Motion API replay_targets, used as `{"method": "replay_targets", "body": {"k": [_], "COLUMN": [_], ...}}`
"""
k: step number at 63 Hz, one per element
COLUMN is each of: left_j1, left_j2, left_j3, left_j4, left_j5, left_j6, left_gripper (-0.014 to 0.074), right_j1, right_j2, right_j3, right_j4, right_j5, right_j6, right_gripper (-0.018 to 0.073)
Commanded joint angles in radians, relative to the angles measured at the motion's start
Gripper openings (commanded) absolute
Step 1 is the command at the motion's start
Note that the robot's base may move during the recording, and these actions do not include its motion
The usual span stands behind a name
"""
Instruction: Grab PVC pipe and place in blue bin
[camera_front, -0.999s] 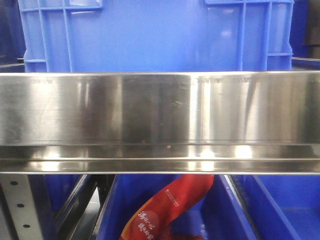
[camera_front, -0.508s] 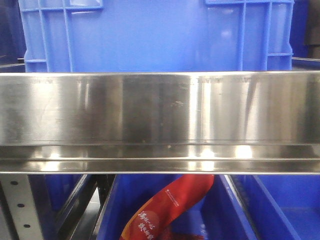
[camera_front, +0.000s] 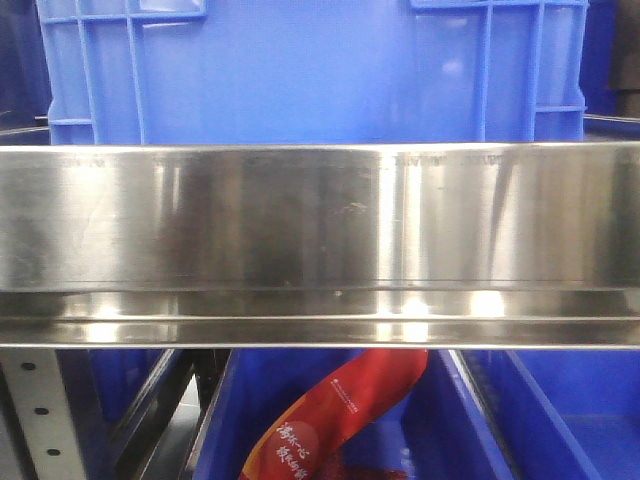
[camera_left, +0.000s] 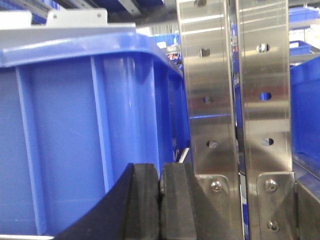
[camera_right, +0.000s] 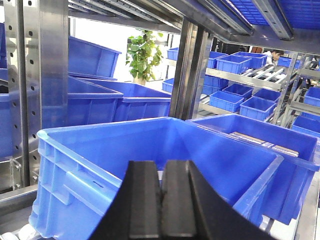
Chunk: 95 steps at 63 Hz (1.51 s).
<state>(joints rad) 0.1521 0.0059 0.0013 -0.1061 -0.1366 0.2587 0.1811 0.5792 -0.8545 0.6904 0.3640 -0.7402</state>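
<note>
No PVC pipe shows clearly in any view. In the left wrist view my left gripper (camera_left: 160, 172) is shut with nothing between its black fingers, close beside the outer wall of a blue bin (camera_left: 75, 140). In the right wrist view my right gripper (camera_right: 161, 167) is also shut and empty, just above the near rim of an open blue bin (camera_right: 100, 150) whose floor is mostly hidden behind the fingers. The front view shows neither gripper, only a blue bin (camera_front: 310, 70) on the shelf.
A steel shelf beam (camera_front: 320, 240) fills the middle of the front view. Below it a blue bin (camera_front: 450, 420) holds a red packet (camera_front: 340, 410). Perforated steel uprights (camera_left: 235, 100) stand right of my left gripper. More blue bins (camera_right: 250, 135) line the racks.
</note>
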Motion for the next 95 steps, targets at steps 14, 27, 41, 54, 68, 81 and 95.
{"method": "replay_targets", "body": {"k": [14, 27, 41, 54, 68, 81, 95], "left_j1": [-0.008, -0.008, -0.008, -0.008, -0.008, -0.008, -0.008], "left_j2": [-0.006, -0.006, -0.006, -0.006, -0.006, -0.006, -0.006], "left_j3": [-0.001, -0.001, -0.001, -0.001, -0.001, -0.001, -0.001], "left_j4": [0.003, 0.003, 0.003, 0.003, 0.003, 0.003, 0.003], "left_j5": [-0.009, -0.009, -0.009, -0.009, -0.009, -0.009, -0.009], "left_j6": [-0.008, -0.008, -0.008, -0.008, -0.008, -0.008, -0.008], "left_gripper": [-0.0111, -0.0111, -0.0111, -0.0111, -0.0111, -0.0111, -0.0111], "right_j1": [0.000, 0.000, 0.000, 0.000, 0.000, 0.000, 0.000], "right_j2": [-0.006, -0.006, -0.006, -0.006, -0.006, -0.006, -0.006], "right_j3": [0.000, 0.000, 0.000, 0.000, 0.000, 0.000, 0.000], "right_j4": [-0.007, -0.007, -0.007, -0.007, -0.007, -0.007, -0.007], "right_j5": [-0.014, -0.014, -0.014, -0.014, -0.014, -0.014, -0.014], "right_j6": [-0.001, -0.001, -0.001, -0.001, -0.001, -0.001, -0.001], "right_gripper": [-0.0163, -0.0163, -0.0163, -0.0163, -0.0163, -0.0163, -0.0163]}}
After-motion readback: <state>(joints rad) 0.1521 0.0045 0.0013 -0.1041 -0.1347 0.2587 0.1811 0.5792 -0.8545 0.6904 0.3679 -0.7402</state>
